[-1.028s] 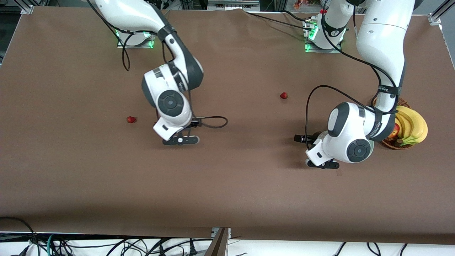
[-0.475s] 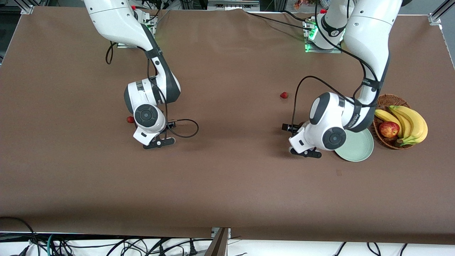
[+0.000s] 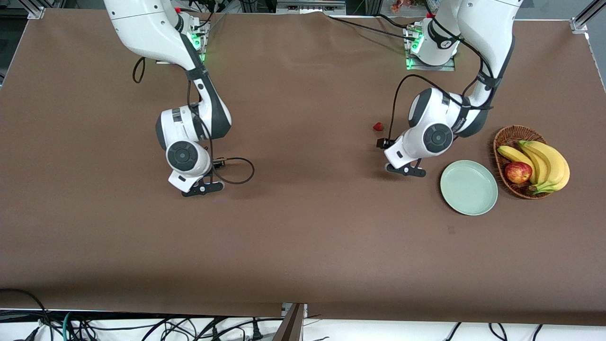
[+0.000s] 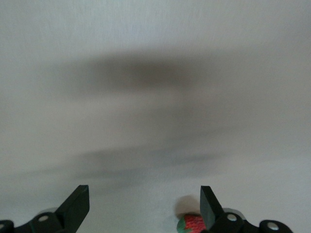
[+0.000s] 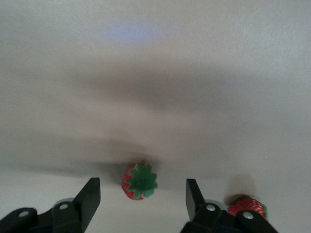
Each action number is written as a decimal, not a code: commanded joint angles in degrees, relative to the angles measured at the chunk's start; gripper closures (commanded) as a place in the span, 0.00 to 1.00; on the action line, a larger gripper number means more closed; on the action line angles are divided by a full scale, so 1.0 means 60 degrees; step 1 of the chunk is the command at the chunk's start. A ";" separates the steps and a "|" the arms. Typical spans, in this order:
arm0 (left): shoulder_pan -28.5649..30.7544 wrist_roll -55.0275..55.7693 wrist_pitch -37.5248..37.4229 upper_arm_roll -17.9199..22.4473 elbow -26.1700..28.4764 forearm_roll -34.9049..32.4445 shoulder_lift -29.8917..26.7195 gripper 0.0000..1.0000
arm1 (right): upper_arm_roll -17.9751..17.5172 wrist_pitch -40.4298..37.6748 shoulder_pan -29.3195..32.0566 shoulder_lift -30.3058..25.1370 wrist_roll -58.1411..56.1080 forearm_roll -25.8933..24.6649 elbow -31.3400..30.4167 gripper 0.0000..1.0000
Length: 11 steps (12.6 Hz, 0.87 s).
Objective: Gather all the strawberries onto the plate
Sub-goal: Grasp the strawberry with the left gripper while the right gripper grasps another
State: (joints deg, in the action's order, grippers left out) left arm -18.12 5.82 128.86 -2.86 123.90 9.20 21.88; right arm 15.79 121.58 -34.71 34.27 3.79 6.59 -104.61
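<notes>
Strawberry [image 5: 139, 181] between the fingers of the right tool [image 5: 142, 199], seen in the right wrist view; its green leafy cap faces up toward that camera, so its long axis stands close to upright, with a rim of red showing below the cap; neither finger [image 5: 90, 196] touches it. The right tool stands partly open, low over the desk [image 3: 303, 237], with a gap clearly wider than the fruit, and it has hold of nothing. A second berry [image 5: 248, 206] lies just outside the same tool, close against the outer side of one finger and half hidden by it; which way it points I cannot tell.

The left tool [image 4: 143, 208] is spread wide, empty, also low over the desk; another berry [image 4: 192, 223] sits right beside the inner face of one of its fingers [image 4: 209, 208], red flesh and a bit of green showing, cut off by the edge of the left wrist view, so its axis is unclear.

From the front, a lone berry [image 3: 378, 126] lies on the desk near the left arm's wrist, well apart from the plate [image 3: 468, 206]; the plate is bare, near the left tool, between that tool and the wicker basket [image 3: 503, 137] of bananas [image 3: 549, 163] and an apple [image 3: 518, 172].
</notes>
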 commanded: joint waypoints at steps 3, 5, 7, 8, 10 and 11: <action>-0.0289 0.1981 0.1182 -0.1044 0.1497 0.0093 -0.0614 0.00 | -0.0068 0.0214 0.0086 -0.0322 -0.0397 0.0805 -0.0553 0.29; -0.0406 0.2441 0.1462 -0.1252 0.1791 0.0078 -0.0614 0.00 | -0.0068 0.0302 0.0086 -0.0351 -0.0397 0.0894 -0.0699 0.38; -0.0421 0.2457 0.1492 -0.1282 0.1938 0.0078 -0.0687 0.00 | -0.0082 0.0463 0.0086 -0.0351 -0.0397 0.0924 -0.0816 0.48; -0.0422 0.2457 0.1608 -0.1282 0.1968 0.0049 -0.0687 0.00 | -0.0082 0.0507 0.0086 -0.0366 -0.0412 0.0924 -0.0846 0.52; -0.0436 0.2457 0.2046 -0.1282 0.2288 0.0035 -0.0687 0.00 | -0.0082 0.0610 0.0086 -0.0351 -0.0412 0.0924 -0.0875 0.58; -0.0451 0.2457 0.2470 -0.1296 0.2464 -0.0140 -0.0673 0.00 | -0.0082 0.0610 0.0086 -0.0337 -0.0397 0.0924 -0.0861 0.62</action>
State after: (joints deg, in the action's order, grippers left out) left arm -20.63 20.18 139.97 -10.58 135.10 9.12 20.06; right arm 15.71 124.07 -34.39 34.24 2.43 11.03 -107.56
